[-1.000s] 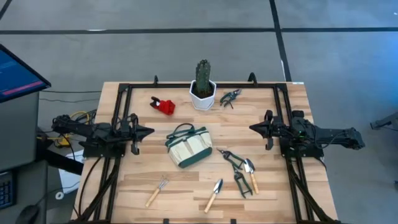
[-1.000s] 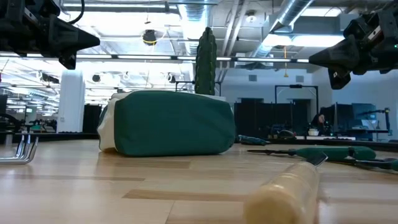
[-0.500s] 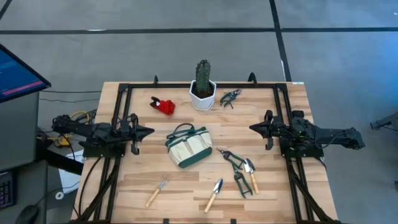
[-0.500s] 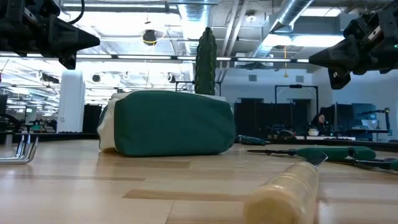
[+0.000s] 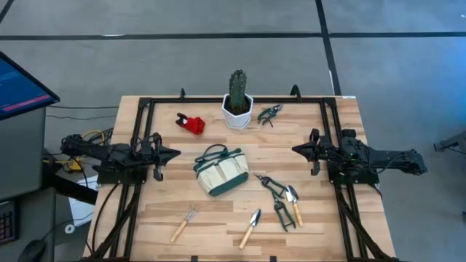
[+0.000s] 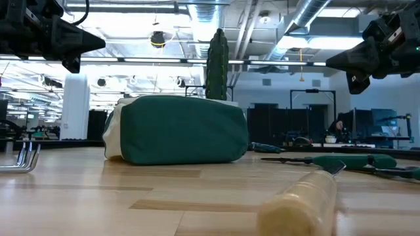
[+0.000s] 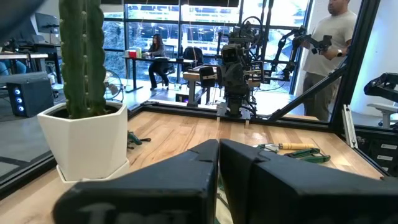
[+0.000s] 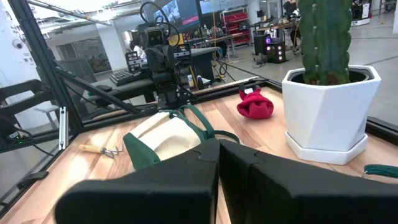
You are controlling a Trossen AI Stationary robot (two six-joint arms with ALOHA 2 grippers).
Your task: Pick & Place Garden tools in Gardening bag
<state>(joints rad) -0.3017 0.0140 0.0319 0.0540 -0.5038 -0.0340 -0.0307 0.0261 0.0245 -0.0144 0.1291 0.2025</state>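
The gardening bag (image 5: 220, 171) lay on its side near the middle of the wooden worktop (image 5: 218, 215), its green handles toward the cactus (image 5: 237, 89) in the white pot (image 5: 238, 113) at the far edge. None of the garden tools was in it. The red bundled cloth piece (image 5: 192, 123) sat beside the pot on the left arm's side, and small dark shears (image 5: 269, 113) lay on the pot's other side. Nearer the front edge lay the wooden-handled fork (image 5: 183, 225), a trowel (image 5: 250, 228), a second trowel (image 5: 293, 203) and green-handled pruning shears (image 5: 275, 196) (these last two touching or overlapping, on the right arm's side of the bag). The left hand (image 5: 175, 153) hung above the worktop beside the bag, fingers pressed together and holding nothing. The right hand (image 5: 295, 149) hung opposite it, likewise closed and empty, pointing inward. In the left wrist view a person (image 7: 328, 56) stood beyond the worktop.
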